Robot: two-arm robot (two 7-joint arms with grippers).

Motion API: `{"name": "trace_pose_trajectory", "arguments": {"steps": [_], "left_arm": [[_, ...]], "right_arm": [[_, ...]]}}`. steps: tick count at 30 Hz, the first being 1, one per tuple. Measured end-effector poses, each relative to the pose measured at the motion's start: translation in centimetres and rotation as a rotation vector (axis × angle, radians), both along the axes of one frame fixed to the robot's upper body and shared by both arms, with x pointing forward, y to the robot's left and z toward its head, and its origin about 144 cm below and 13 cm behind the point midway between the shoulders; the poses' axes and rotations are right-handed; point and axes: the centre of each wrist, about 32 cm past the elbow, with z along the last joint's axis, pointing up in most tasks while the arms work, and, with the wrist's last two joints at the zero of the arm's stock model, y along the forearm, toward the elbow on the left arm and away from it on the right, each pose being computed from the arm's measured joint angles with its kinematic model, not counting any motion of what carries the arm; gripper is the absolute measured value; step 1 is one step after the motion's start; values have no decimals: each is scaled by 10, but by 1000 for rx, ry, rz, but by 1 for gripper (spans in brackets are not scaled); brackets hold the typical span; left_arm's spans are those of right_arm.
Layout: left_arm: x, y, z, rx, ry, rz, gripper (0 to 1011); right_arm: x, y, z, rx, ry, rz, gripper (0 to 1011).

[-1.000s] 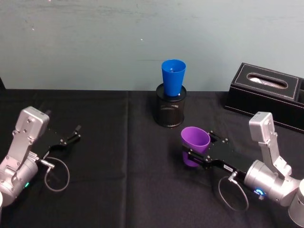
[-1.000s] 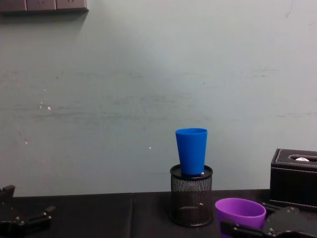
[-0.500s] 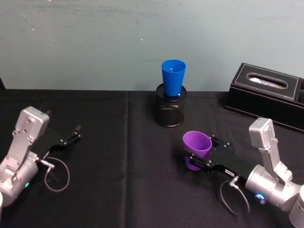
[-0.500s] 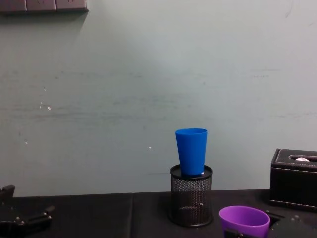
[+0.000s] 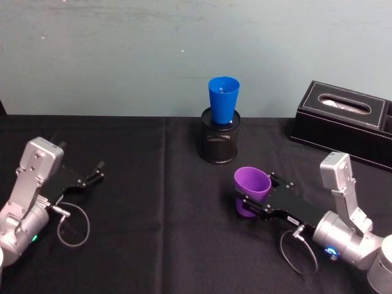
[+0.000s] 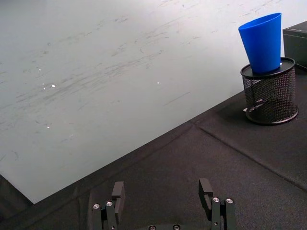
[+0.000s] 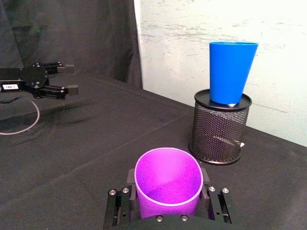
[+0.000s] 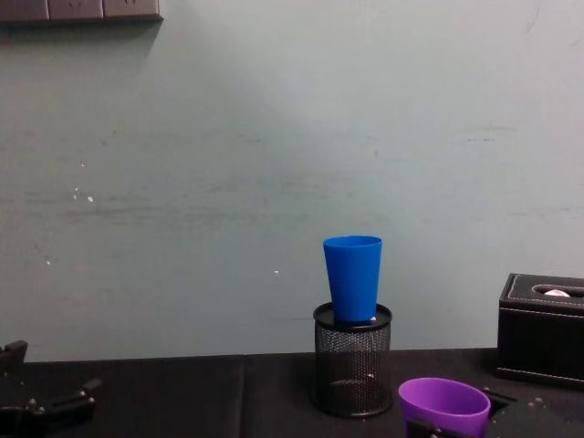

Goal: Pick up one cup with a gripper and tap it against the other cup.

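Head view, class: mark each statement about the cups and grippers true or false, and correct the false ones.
1. The blue cup stands on the black mesh pen holder. True.
2. The purple cup touches the blue cup. False: they are apart, with the purple cup nearer the robot.
3. The right gripper is shut on the purple cup. True.
4. The left gripper holds a cup. False: it is open and empty, off to the robot's left.

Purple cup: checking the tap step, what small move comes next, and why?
Probably lower the purple cup toward the table: right gripper holds it with jaws shut, while the blue cup stands higher, on the mesh holder. Left gripper parked, open.
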Motion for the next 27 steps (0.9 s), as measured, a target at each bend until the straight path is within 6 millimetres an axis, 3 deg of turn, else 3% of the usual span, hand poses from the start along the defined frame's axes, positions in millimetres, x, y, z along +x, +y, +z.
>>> {"name": "trace_pose_trajectory", "arguments": {"steps": [27], "left_arm": [[0, 0, 0, 0, 0, 0, 1011]], "right_arm": [[1, 3, -4, 0, 10, 13, 732]]}}
